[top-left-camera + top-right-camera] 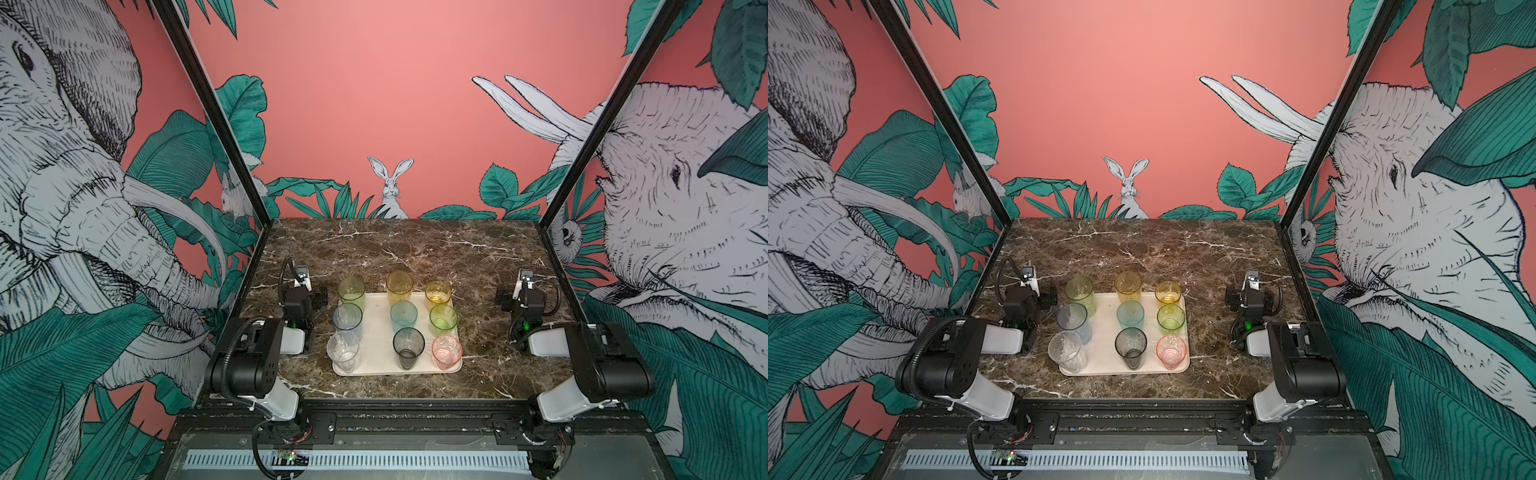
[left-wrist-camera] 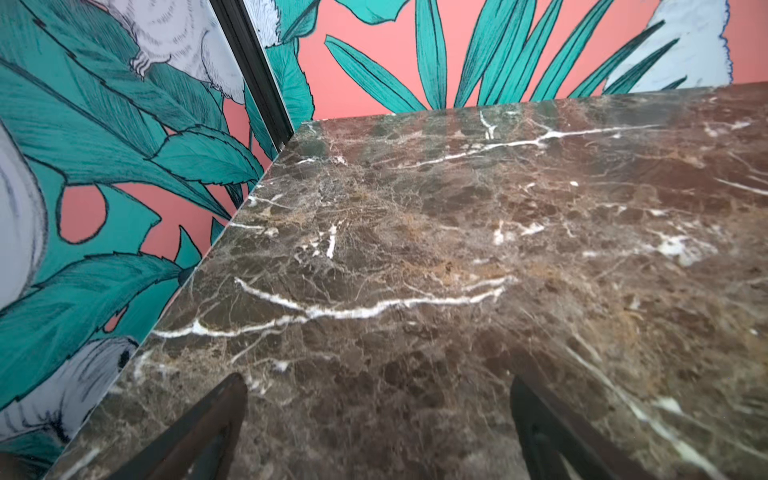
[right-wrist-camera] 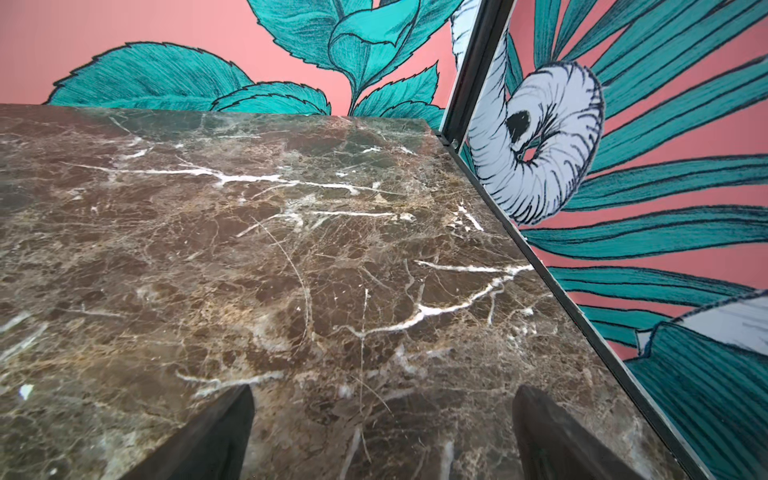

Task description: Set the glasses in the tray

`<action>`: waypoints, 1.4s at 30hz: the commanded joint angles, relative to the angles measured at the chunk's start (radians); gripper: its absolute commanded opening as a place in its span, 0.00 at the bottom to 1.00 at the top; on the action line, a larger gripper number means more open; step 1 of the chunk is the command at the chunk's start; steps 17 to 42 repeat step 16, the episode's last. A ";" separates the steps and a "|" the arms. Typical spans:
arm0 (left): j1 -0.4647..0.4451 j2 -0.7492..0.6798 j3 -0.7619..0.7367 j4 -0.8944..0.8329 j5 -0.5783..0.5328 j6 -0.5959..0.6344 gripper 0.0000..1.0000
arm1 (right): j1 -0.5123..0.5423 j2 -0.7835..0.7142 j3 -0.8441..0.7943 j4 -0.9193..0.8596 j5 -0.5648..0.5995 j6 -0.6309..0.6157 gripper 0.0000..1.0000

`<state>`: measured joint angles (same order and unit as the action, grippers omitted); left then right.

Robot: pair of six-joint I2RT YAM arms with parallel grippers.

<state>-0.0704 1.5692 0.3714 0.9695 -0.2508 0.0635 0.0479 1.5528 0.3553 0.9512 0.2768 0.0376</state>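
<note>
The cream tray (image 1: 379, 336) (image 1: 1105, 336) lies mid-table in both top views, with several glasses upright on it in three rows. The back row holds a tall yellow-green glass (image 1: 351, 291), a tall amber one (image 1: 400, 286) and a short amber one (image 1: 438, 294). Pale blue (image 1: 347, 318), teal (image 1: 403, 316) and green (image 1: 444, 319) stand in the middle. Clear (image 1: 343, 351), smoky grey (image 1: 408, 348) and pink (image 1: 447, 351) stand in front. My left gripper (image 2: 376, 386) and right gripper (image 3: 383, 392) are open over bare marble, empty, well apart from the tray on either side.
The left arm (image 1: 299, 305) rests left of the tray and the right arm (image 1: 524, 303) to its right, both pointing at the back wall. Black frame posts (image 1: 232, 137) and printed walls close the table's sides. Brown marble (image 1: 395, 245) stretches behind the tray.
</note>
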 commanded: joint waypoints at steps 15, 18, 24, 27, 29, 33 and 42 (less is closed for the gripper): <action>-0.002 -0.022 0.010 -0.050 -0.018 -0.001 1.00 | 0.006 -0.002 0.017 -0.002 -0.011 -0.016 0.99; -0.002 -0.023 0.008 -0.049 -0.017 0.000 1.00 | 0.006 -0.002 0.018 -0.003 -0.010 -0.016 0.99; -0.002 -0.023 0.008 -0.049 -0.017 0.000 1.00 | 0.006 -0.002 0.018 -0.003 -0.010 -0.016 0.99; -0.002 -0.023 0.008 -0.049 -0.017 0.000 1.00 | 0.006 -0.002 0.018 -0.003 -0.010 -0.016 0.99; -0.002 -0.023 0.008 -0.049 -0.017 0.000 1.00 | 0.006 -0.002 0.018 -0.003 -0.010 -0.016 0.99; -0.002 -0.023 0.008 -0.049 -0.017 0.000 1.00 | 0.006 -0.002 0.018 -0.003 -0.010 -0.016 0.99; -0.002 -0.023 0.008 -0.049 -0.017 0.000 1.00 | 0.006 -0.002 0.018 -0.003 -0.010 -0.016 0.99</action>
